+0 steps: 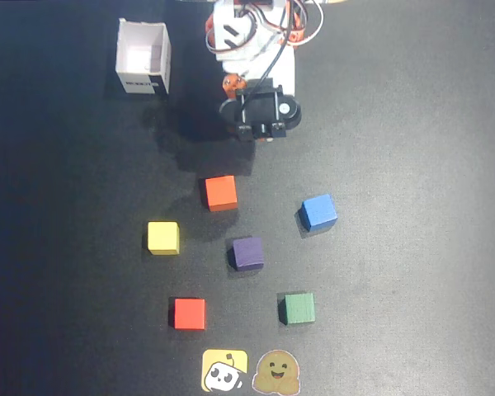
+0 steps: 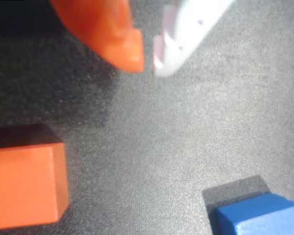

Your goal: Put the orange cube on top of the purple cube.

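The orange cube (image 1: 220, 192) sits on the dark mat just below the arm; in the wrist view it (image 2: 24, 188) fills the lower left corner. The purple cube (image 1: 247, 254) lies below and a little right of it, apart from it, and is out of the wrist view. My gripper (image 2: 147, 64) hovers above the mat beyond the orange cube, its orange finger (image 2: 122, 44) and white finger (image 2: 186, 34) nearly touching, with nothing between them. In the overhead view the gripper (image 1: 241, 132) is mostly hidden under the black wrist.
A blue cube (image 1: 318, 212) (image 2: 259, 215) lies right of the orange one. Yellow (image 1: 162, 238), red (image 1: 189, 313) and green (image 1: 298, 308) cubes lie lower. A white open box (image 1: 143, 56) stands upper left. Two stickers (image 1: 225, 371) are at the bottom edge.
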`<control>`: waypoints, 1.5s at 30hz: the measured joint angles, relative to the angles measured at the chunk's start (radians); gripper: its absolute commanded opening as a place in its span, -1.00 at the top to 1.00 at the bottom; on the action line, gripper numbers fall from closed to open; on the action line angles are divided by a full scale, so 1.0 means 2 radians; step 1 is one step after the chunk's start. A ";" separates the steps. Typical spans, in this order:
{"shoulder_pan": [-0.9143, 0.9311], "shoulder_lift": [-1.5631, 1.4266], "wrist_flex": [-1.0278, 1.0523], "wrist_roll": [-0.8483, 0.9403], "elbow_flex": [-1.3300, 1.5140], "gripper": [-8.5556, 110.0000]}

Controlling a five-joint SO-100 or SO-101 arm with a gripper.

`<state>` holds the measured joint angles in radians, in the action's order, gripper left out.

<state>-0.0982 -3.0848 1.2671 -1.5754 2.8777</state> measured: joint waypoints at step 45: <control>0.000 0.000 -0.048 0.021 0.000 0.85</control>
<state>-0.0982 -3.0848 1.1720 -1.5324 2.8777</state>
